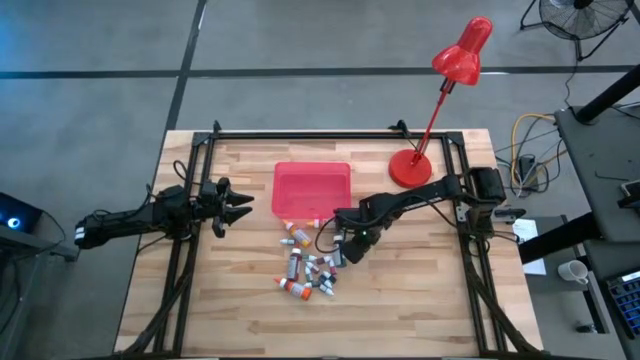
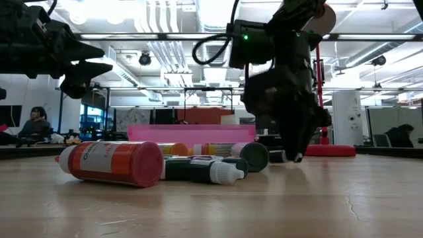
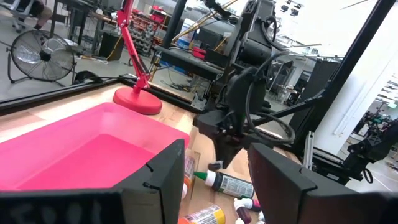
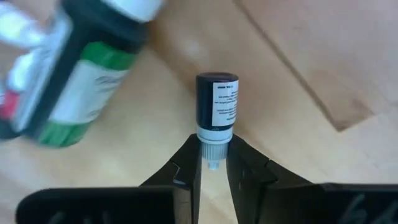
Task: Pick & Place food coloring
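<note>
Several small food coloring bottles (image 1: 305, 268) lie on their sides in a loose heap on the wooden table, just near of the shallow red tray (image 1: 312, 190). In the low view an orange-bodied bottle (image 2: 112, 162) lies nearest, with dark ones behind it. My right gripper (image 1: 350, 252) is down at the heap's right edge, shut on a dark bottle with a white cap (image 4: 216, 99). A green-labelled bottle (image 4: 74, 74) lies beside it. My left gripper (image 1: 232, 205) hovers open to the left of the tray and touches nothing. My right gripper (image 4: 214, 163) pinches the dark bottle by its white cap (image 4: 214, 138), one finger on each side. The fingers come down steeply from above and lie along the bottle, whose dark body reaches out beyond the fingertips. Whether the bottle is off the table I cannot tell.
A red desk lamp (image 1: 410, 165) stands on the table's far right part, its head (image 1: 462, 55) reaching beyond the far edge. Black frame rails (image 1: 330, 133) run along the far and side edges. Bare wood lies near of the heap and to its right.
</note>
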